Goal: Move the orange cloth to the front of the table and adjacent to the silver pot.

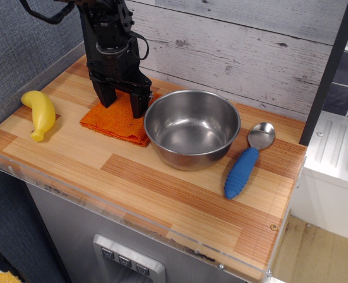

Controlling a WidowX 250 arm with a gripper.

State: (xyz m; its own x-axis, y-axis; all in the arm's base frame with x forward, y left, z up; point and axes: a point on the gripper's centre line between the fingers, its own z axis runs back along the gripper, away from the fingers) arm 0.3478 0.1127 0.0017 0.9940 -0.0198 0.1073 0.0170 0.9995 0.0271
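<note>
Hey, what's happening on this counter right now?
A black robot arm has its gripper open, fingers spread over the back part of the orange cloth, which lies flat on the table right beside the silver pot. It has no grip on the cloth yet. A banana and a spoon lie untouched.

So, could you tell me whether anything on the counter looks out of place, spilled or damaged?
Nothing is spilled or tipped. The only wear is at the table's front edge, where the wood surface looks chipped and dark behind the clear strip.
</note>
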